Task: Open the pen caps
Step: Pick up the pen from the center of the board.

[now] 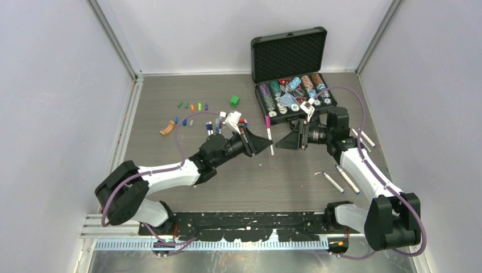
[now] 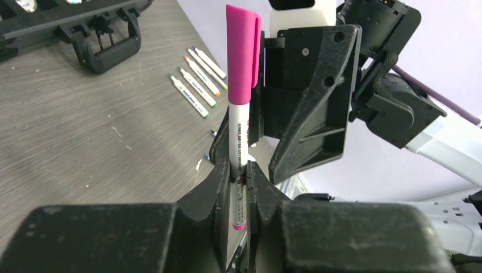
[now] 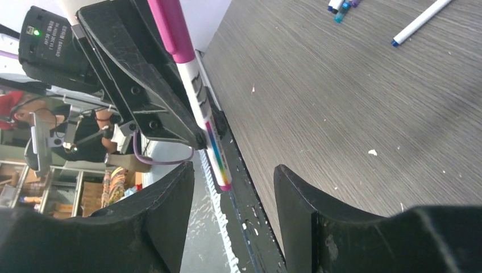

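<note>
Left gripper point(image 2: 239, 170) clamped the pink pen point(image 2: 239, 131), cap point(image 2: 243, 51) on. Right gripper point(image 3: 234, 176), jaws apart, faced that pen; a poker-chip case point(image 1: 289, 57) stood just behind.

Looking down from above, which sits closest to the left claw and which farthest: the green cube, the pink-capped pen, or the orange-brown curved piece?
1. pink-capped pen: clamped in the left gripper itself.
2. green cube: farther back, to its left.
3. orange-brown curved piece: far left.
</note>
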Robot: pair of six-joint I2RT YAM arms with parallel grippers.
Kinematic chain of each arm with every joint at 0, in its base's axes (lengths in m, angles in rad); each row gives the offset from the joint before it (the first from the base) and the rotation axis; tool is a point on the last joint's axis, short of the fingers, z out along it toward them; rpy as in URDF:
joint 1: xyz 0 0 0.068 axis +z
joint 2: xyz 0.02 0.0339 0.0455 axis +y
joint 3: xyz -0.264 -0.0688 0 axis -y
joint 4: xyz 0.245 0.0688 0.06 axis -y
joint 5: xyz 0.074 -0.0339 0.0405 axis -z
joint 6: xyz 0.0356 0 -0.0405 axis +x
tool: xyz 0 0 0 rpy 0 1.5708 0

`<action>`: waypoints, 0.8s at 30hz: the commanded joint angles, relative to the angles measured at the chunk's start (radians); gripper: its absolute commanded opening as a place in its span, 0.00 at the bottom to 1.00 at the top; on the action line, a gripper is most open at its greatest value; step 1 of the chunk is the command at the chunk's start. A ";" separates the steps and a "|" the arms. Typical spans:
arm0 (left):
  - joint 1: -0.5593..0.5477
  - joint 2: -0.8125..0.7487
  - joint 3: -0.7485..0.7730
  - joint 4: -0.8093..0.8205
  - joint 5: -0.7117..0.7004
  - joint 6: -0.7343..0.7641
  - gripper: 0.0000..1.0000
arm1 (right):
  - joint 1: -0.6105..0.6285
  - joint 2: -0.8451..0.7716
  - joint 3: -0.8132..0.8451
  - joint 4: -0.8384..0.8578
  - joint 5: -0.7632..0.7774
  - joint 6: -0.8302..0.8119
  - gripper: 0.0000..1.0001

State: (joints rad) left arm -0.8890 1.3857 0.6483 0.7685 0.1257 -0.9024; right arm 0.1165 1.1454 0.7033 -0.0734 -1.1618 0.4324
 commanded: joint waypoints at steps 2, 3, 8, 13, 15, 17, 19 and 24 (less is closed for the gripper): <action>-0.029 0.034 0.057 0.137 -0.099 0.031 0.00 | 0.023 -0.008 0.002 0.118 -0.035 0.054 0.59; -0.031 0.041 0.059 0.145 -0.101 0.028 0.00 | 0.029 -0.006 0.001 0.120 -0.036 0.053 0.59; -0.044 0.065 0.059 0.178 -0.114 0.009 0.00 | 0.053 -0.001 -0.004 0.127 -0.045 0.048 0.54; -0.053 0.074 0.063 0.194 -0.118 0.004 0.00 | 0.064 0.006 -0.003 0.127 -0.052 0.043 0.47; -0.053 0.078 0.063 0.198 -0.118 0.001 0.00 | 0.067 0.013 -0.002 0.126 -0.055 0.042 0.42; -0.054 0.080 0.063 0.201 -0.118 0.000 0.00 | 0.069 0.020 -0.001 0.126 -0.059 0.042 0.36; -0.055 0.083 0.065 0.206 -0.118 -0.002 0.00 | 0.071 0.025 0.003 0.125 -0.059 0.042 0.31; -0.063 0.103 0.068 0.218 -0.118 -0.009 0.00 | 0.080 0.035 0.006 0.126 -0.060 0.042 0.26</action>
State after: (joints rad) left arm -0.9401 1.4700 0.6731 0.9085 0.0246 -0.9112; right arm 0.1825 1.1790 0.7010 0.0101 -1.2011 0.4770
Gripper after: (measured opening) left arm 0.132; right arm 0.277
